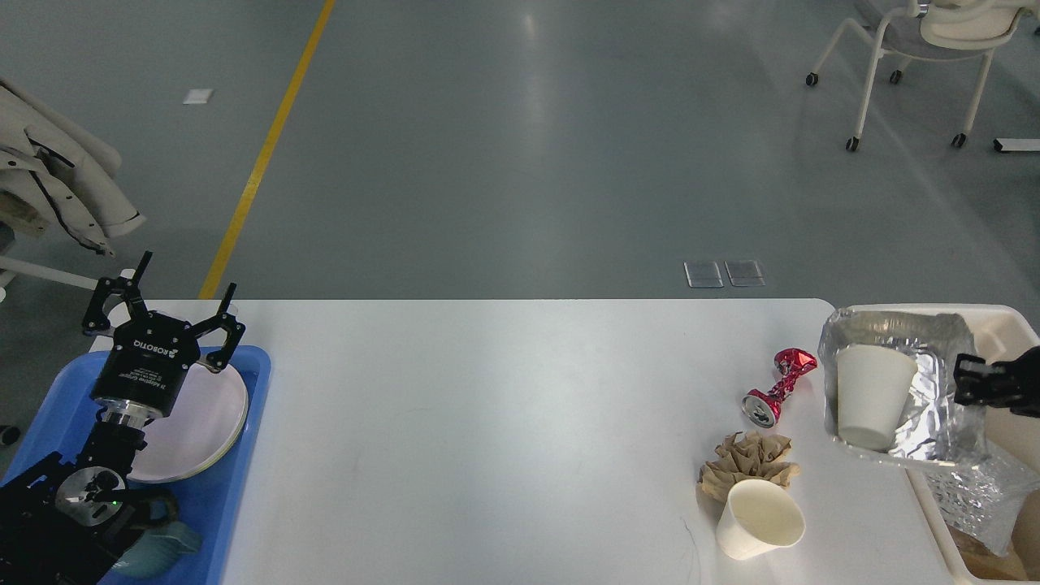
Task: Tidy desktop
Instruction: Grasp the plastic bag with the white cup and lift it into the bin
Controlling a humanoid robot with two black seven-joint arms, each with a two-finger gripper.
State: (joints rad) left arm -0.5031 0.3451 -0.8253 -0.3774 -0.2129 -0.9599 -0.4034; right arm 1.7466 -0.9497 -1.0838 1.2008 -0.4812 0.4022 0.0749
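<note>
Single head cam, mounted above my shoulders, pitched forward and down. Desktop point(504, 422) fills the lower half, near edge cropped by the frame bottom, far edge roughly mid-frame. Beyond it, grey floor with a yellow line point(264, 154) running away from me, and a chair point(918, 57) top right. My left arm enters bottom left, over the blue tray point(244, 455); right arm barely pokes in at the right edge, over the bin point(1011, 325). Mid-range framing, no close-up. No second view, so no overlap.

Wide bare middle of desktop point(487, 439) I can cross freely; crushed can point(778, 388), brown paper point(749, 461), upright cup point(760, 520) crowd the right side.
</note>
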